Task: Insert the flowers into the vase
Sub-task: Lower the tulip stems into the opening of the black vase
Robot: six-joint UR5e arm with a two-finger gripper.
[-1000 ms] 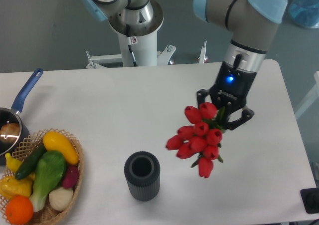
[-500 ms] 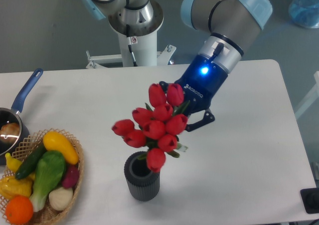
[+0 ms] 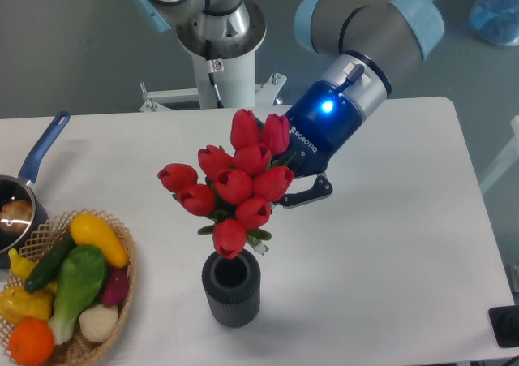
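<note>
The gripper (image 3: 280,183) is clenched on the flowers (image 3: 231,183), its fingers mostly hidden behind the blooms, and the bunch hangs tilted right above the vase (image 3: 232,287), the lowest bloom just over the round mouth. From the vase there is bare white table (image 3: 389,260) out towards 3 o'clock and up towards 12 behind the bunch; the table's near edge runs close at 6 o'clock, and the basket of toy vegetables (image 3: 65,289) sits near at 9 o'clock, with the saucepan (image 3: 20,200) beyond it at about 10. Since half a second ago the bunch has drifted slightly towards 10 o'clock and lifted a touch; a second ago it was well off at 2 o'clock from the vase.
</note>
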